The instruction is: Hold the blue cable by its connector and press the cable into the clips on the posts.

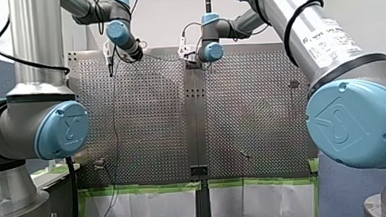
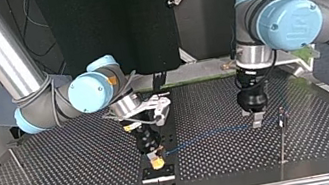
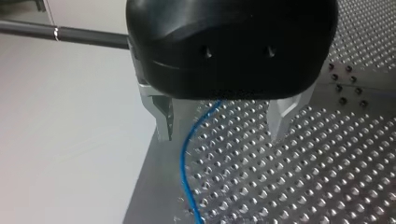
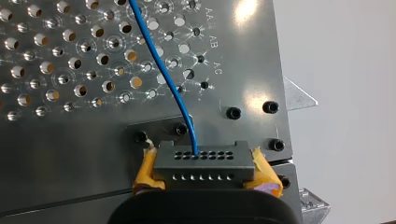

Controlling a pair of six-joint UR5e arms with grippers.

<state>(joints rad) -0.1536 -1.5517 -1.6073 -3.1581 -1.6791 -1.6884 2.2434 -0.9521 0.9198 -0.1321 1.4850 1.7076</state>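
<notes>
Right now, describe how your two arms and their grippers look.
My left arm and my right arm are silver tubes with light blue joint caps and black cables looped along them; the right bears a white label. My left gripper has a rounded black body and bare metal fingers. My right gripper has yellow pads.

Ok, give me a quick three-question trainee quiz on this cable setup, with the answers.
1. True or false: my right hand is shut on the grey connector.
2. Where does the blue cable run at my left hand? A) between its open fingers B) clamped in shut fingers C) wrapped round its wrist
3. Fill in: my right hand's pads are ____.
Key: 1 true; 2 A; 3 yellow.
</notes>
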